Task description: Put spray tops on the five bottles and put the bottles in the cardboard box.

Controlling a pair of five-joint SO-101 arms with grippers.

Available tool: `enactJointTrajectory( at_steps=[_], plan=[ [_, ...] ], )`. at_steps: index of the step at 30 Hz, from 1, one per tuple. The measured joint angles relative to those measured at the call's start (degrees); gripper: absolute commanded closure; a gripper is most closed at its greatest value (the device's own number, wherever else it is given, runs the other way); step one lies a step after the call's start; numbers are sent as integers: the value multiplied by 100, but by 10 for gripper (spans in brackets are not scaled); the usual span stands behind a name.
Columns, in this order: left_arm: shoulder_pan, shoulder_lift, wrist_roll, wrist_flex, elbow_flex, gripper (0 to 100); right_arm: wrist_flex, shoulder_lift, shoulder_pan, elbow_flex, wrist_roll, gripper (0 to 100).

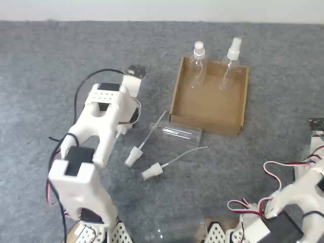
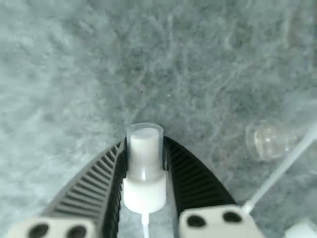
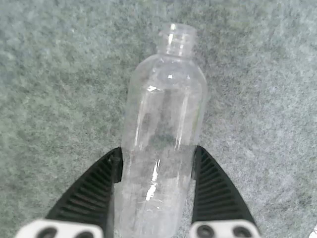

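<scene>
- High view: the cardboard box [image 1: 174, 96] sits on the far part of the grey tabletop [image 1: 45, 55]. Inside it, a finished bottle [image 1: 197, 71] and a second finished bottle [image 1: 229, 71] rest against the far wall. They stand upright.
- A bare bottle [image 1: 177, 134] lies on its side just beside the box's near wall. Near it lie a loose spray top [image 1: 133, 156] and another loose top [image 1: 152, 172], each trailing a thin dip tube.
- The left arm [image 1: 101, 121] hangs over the tabletop beside these parts, and the right arm [image 1: 298, 197] sits well apart at the near corner.
- Left wrist view: the left gripper [image 2: 143, 148] has its ribbed fingers [image 2: 94, 188] clamped on a held spray top [image 2: 143, 171] at the collar, nozzle cap pointing out. A clear bottle neck [image 2: 267, 141] lies on the tabletop nearby.
- The top looks light and rigid, but its tube is likely flimsy. Keep your hold on the collar and leave the tube free to thread.
- Right wrist view: the right gripper [image 3: 157, 153] grasps an open bottle [image 3: 163, 114] across its lower body, with the threaded neck [image 3: 178, 37] uncapped and pointing away.
- The clear wall looks thin, smooth and light, so it may dent or slip. Squeeze gently at mid-body and leave the neck clear for the top.
</scene>
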Motion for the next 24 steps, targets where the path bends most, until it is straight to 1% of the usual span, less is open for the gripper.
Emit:
enactJointTrajectory(
  at_steps=[4, 9, 11, 15, 18, 22, 24],
  plan=[
    [-9, -879, 220, 290, 35, 987, 0, 0, 0, 0, 0, 961],
    [26, -2154, 677, 800, 35, 987, 0, 0, 0, 0, 0, 957],
    [9, -2593, 809, 914, 44, 987, 0, 0, 0, 0, 0, 920],
    [0, -3279, 923, 949, 519, 987, 0, 0, -35, 0, 0, 768],
    [26, -3666, 941, 826, 1046, 987, 0, 0, -70, 0, 0, 686],
    [0, -4202, 949, 492, 1723, 986, 18, 0, -202, 0, 9, 677],
    [0, -4510, 949, 396, 1987, 986, 202, 0, -290, -44, 0, 675]
  ],
)
